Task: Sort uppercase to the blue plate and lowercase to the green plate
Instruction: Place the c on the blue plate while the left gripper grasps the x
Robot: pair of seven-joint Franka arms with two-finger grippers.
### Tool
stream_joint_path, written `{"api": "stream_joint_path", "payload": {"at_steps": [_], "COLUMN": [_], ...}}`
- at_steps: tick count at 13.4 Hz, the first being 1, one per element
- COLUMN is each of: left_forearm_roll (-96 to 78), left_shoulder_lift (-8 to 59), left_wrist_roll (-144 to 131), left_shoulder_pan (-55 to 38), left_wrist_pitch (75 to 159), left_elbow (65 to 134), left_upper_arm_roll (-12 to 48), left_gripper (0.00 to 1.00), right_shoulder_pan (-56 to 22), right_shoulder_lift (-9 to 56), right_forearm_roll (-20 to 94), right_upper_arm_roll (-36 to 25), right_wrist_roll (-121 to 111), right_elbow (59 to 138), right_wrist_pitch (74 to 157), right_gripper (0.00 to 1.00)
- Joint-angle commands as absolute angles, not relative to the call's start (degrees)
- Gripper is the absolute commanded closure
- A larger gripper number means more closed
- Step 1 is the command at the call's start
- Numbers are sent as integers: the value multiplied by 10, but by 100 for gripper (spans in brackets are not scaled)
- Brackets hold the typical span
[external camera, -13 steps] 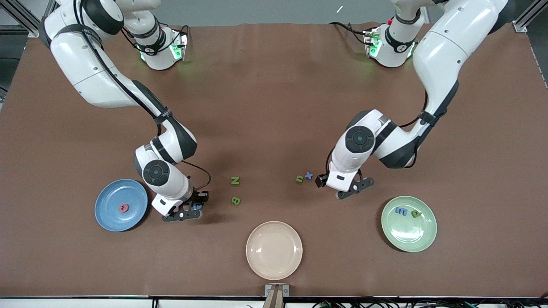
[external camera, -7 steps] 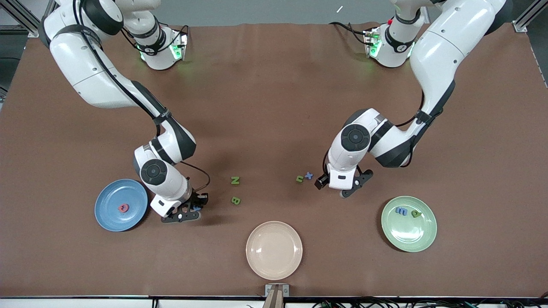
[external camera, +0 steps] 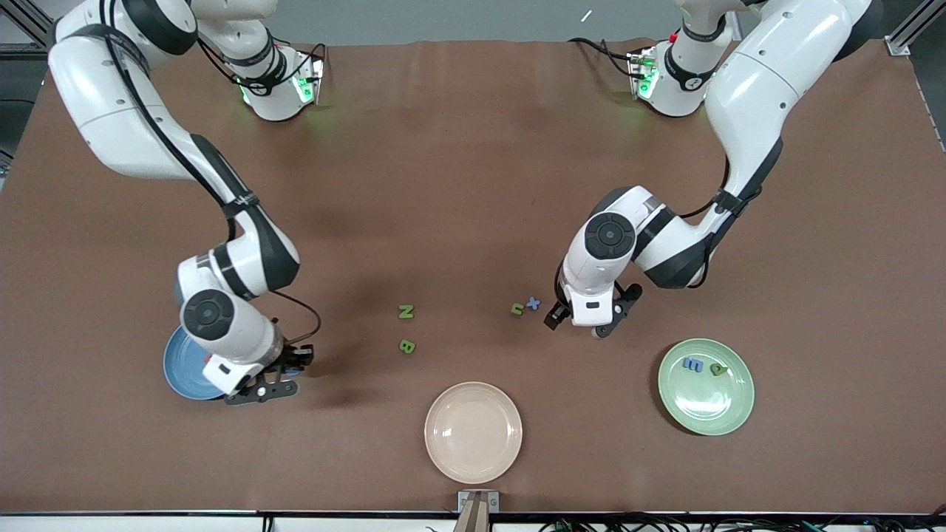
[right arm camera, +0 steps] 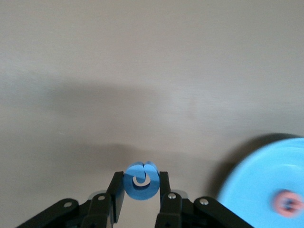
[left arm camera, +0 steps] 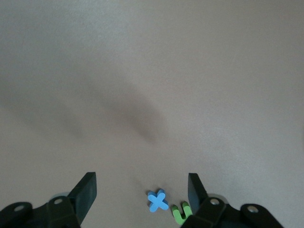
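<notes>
My right gripper [external camera: 267,383] is shut on the blue G [right arm camera: 141,181] and holds it in the air beside the blue plate's [external camera: 176,367] rim. The plate also shows in the right wrist view [right arm camera: 259,183], with the pink-red Q [right arm camera: 287,204] on it. My left gripper [external camera: 579,324] is open over the table next to the blue x [external camera: 533,303] and green n [external camera: 517,309]. In the left wrist view, the x [left arm camera: 158,201] lies between the jaws and the n [left arm camera: 181,213] lies by one finger. The green plate [external camera: 706,406] holds the blue m [external camera: 692,364] and green p [external camera: 717,369]. Green N [external camera: 406,312] and green B [external camera: 406,345] lie mid-table.
A cream plate [external camera: 473,436] sits near the table's front edge, nearer to the front camera than the letters. The right arm's wrist covers part of the blue plate in the front view.
My right gripper has carried the blue G away from N and B toward the blue plate. My left gripper has shifted a little toward the x and n.
</notes>
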State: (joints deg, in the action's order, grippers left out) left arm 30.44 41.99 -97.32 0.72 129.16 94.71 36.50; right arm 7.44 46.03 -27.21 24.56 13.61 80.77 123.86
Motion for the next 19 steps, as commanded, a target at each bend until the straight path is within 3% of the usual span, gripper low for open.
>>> {"api": "stream_joint_path", "payload": {"at_steps": [1, 3, 7, 9, 10, 12, 13, 19], "left_forearm_roll": [299, 298, 298, 298, 298, 298, 297, 300], "left_shoulder_lift": [428, 439, 473, 479, 481, 486, 489, 504], "left_wrist_roll": [-1023, -1047, -1093, -1092, -1090, -1093, -1093, -1093], "left_shoulder_pan": [-8, -21, -57, -57, -57, -58, -58, -60], "left_wrist_pitch": [1291, 1292, 1292, 1292, 1292, 1292, 1292, 1292], "left_elbow": [937, 935, 907, 907, 907, 907, 907, 906], "left_upper_arm_roll": [361, 361, 358, 357, 353, 346, 345, 345], "left_gripper": [16, 17, 19, 22, 24, 24, 24, 34], "right_shoulder_pan": [104, 117, 106, 99, 99, 99, 99, 22], "right_shoulder_lift": [423, 412, 408, 410, 410, 412, 411, 409], "right_forearm_roll": [-265, -248, -61, -21, -21, -18, -18, -8], "right_upper_arm_roll": [251, 224, 79, 52, 51, 51, 52, 78], "right_wrist_roll": [71, 12, -218, -251, -252, -251, -251, -96], "right_elbow": [821, 822, 823, 835, 845, 860, 860, 821], "right_wrist_pitch": [1196, 1176, 1183, 1181, 1181, 1181, 1180, 1185], "right_gripper": [96, 96, 95, 89, 75, 20, 3, 0]}}
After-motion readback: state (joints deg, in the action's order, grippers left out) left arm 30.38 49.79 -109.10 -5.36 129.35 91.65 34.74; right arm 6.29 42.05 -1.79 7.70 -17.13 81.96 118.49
